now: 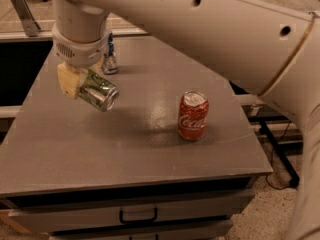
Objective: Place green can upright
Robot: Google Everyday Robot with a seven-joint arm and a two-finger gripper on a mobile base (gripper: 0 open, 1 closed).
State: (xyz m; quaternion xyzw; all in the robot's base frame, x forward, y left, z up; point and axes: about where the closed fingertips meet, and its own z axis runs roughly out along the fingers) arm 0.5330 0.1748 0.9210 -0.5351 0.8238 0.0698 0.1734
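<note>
The green can (98, 91) is pale green and silver, lying tilted with its silver top pointing down to the right. It hangs in the air above the left part of the grey table (125, 149). My gripper (82, 84) is shut on the can, with one yellowish finger (68, 81) showing on the can's left side; the other finger is hidden. The white arm reaches in from the upper right.
A red Coca-Cola can (193, 115) stands upright right of centre. A crushed silver-and-blue can (109, 59) stands at the back, just behind the gripper. A drawer with a black handle (138, 216) is under the table's front edge.
</note>
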